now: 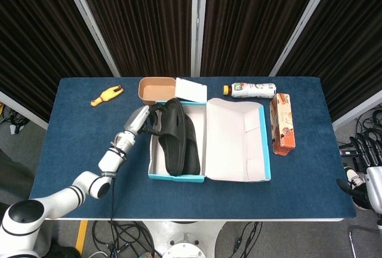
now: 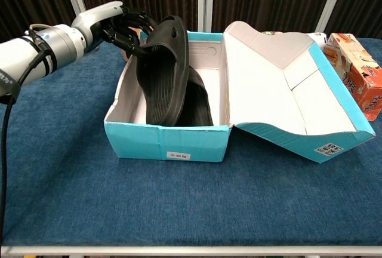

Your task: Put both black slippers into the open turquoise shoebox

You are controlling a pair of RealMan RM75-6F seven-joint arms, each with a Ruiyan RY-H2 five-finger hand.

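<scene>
Black slipper [image 2: 164, 73] leans tilted inside the turquoise shoebox [image 2: 167, 135], heel down, because the left hand [image 2: 122, 28] grips its toe end for lowering beside the other slipper [image 2: 200, 100] lying flat. Right hand is at the right edge of the head view.

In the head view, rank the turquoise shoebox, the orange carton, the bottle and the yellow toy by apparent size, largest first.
1. turquoise shoebox, by far
2. orange carton
3. bottle, somewhat smaller than the carton
4. yellow toy

All rest on one table at similar distance, so nearness hardly skews this.
</scene>
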